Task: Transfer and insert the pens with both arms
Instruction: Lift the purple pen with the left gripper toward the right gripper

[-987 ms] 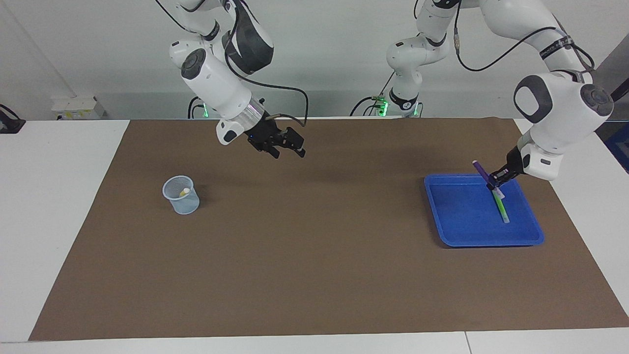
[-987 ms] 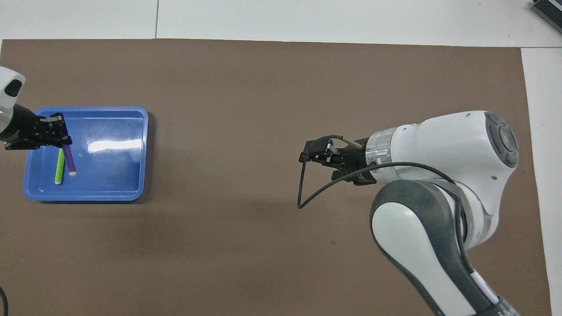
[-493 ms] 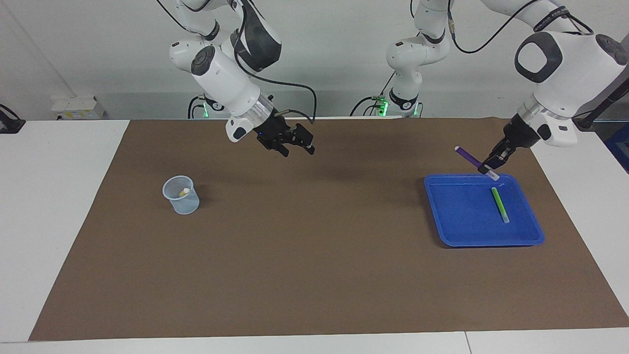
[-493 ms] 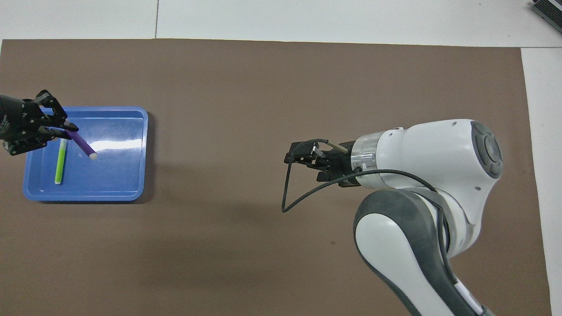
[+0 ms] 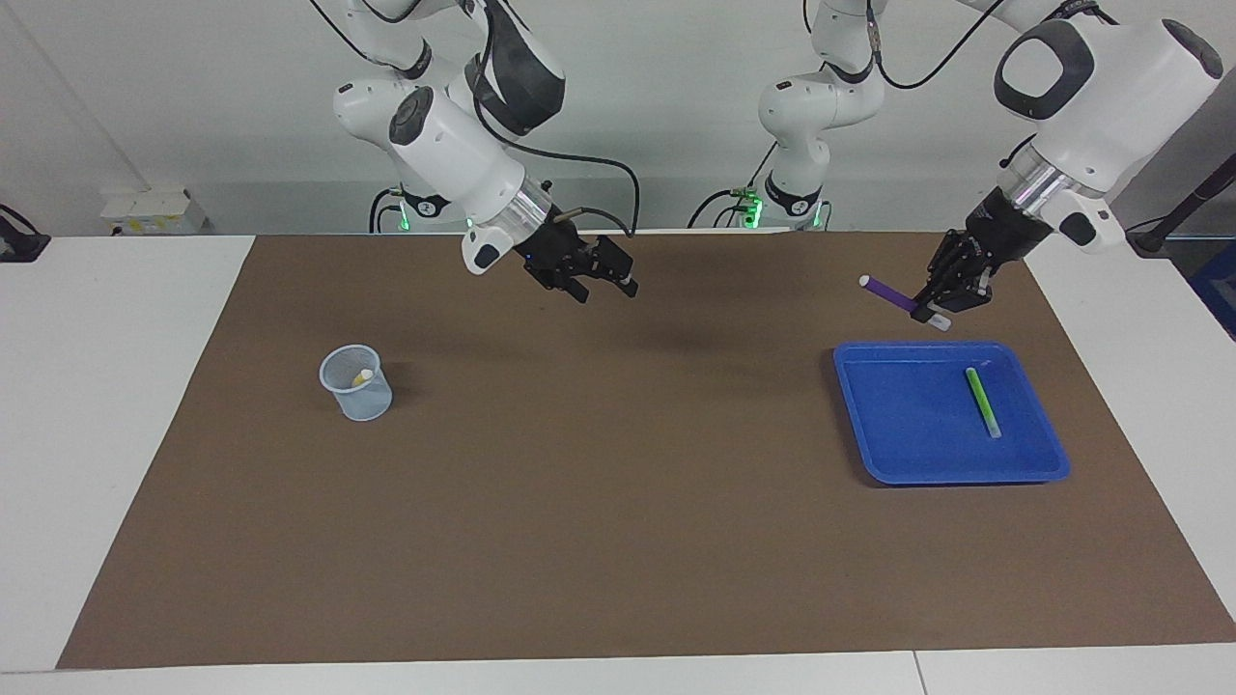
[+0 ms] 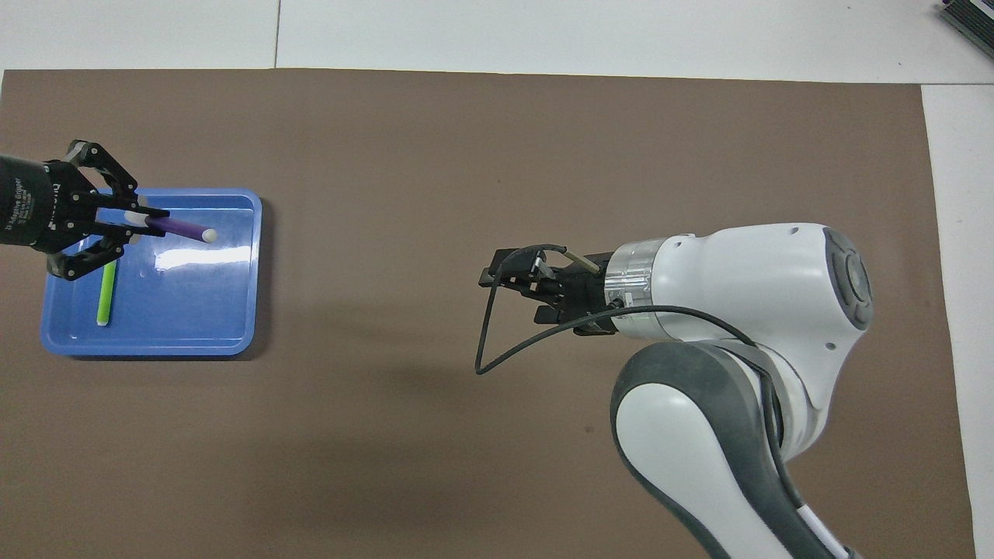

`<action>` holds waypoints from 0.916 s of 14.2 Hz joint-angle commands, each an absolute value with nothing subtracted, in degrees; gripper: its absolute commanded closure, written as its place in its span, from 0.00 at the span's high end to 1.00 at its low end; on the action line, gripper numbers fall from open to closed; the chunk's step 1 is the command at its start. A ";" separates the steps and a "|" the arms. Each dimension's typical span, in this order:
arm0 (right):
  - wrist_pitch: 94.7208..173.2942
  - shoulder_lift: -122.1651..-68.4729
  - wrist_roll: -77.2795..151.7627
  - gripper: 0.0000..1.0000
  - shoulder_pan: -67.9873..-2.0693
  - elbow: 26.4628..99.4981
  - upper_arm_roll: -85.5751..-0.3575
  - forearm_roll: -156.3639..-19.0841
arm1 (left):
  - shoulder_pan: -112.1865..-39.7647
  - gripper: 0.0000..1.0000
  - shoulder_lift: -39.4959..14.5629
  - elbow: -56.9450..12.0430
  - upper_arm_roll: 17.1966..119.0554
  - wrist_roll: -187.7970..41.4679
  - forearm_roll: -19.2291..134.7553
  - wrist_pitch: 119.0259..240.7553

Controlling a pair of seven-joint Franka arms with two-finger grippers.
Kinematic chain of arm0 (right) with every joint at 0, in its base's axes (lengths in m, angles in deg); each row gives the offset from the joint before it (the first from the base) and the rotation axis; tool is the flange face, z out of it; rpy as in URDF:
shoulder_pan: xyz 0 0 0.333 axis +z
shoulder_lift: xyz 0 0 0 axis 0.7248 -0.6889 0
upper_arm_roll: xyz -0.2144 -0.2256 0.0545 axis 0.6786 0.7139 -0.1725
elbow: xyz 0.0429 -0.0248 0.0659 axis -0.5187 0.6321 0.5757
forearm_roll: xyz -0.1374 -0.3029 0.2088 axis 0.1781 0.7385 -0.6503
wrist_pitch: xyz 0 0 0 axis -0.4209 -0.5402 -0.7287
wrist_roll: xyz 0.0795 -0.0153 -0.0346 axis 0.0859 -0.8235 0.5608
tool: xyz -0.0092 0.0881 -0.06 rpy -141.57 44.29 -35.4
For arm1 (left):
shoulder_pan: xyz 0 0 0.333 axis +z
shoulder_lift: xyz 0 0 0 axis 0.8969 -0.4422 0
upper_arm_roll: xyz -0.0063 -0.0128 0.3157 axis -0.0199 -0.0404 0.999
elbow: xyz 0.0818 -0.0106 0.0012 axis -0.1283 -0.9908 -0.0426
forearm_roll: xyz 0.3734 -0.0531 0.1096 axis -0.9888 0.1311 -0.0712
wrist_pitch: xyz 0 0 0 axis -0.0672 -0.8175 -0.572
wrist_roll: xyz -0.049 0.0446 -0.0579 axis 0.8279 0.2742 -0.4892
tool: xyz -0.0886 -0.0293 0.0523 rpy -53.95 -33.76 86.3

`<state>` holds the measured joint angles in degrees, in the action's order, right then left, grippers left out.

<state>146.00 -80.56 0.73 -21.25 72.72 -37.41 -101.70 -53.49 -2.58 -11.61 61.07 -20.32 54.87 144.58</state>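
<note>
Left gripper (image 5: 935,307): clamped on purple pen (image 5: 890,294), lifted clear of blue tray (image 5: 874,463) since a second ago, when pen end hung low over green pen (image 5: 983,402). Now raised over tray half farther from robots, pen near level, free end aimed toward right gripper (image 5: 606,285).

Right gripper: fingers spread, empty, advanced from its spot of a second ago toward left gripper; well apart yet, over bare mat.

Green pen: flat in tray, below left gripper.

Yellow pen (image 5: 361,377): in translucent cup (image 5: 359,396), toward right arm's end.

Judged: pick complete, handover approaching.
</note>
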 commanded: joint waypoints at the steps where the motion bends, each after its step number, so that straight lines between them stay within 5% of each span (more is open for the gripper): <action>1: 150.60 -79.98 -1.86 1.00 -18.35 72.78 -37.44 -107.04 | -56.10 0.00 -0.65 -13.97 61.57 -14.18 57.14 144.51; 7: 168.35 -81.64 -7.05 1.00 -7.71 69.36 -37.44 -113.38 | -59.45 0.00 1.81 -18.36 61.57 -8.64 61.19 145.22; 13: 171.71 -86.73 -9.34 1.00 -4.28 61.10 -37.52 -113.03 | -60.51 0.00 3.92 -21.18 61.57 -3.01 63.12 144.69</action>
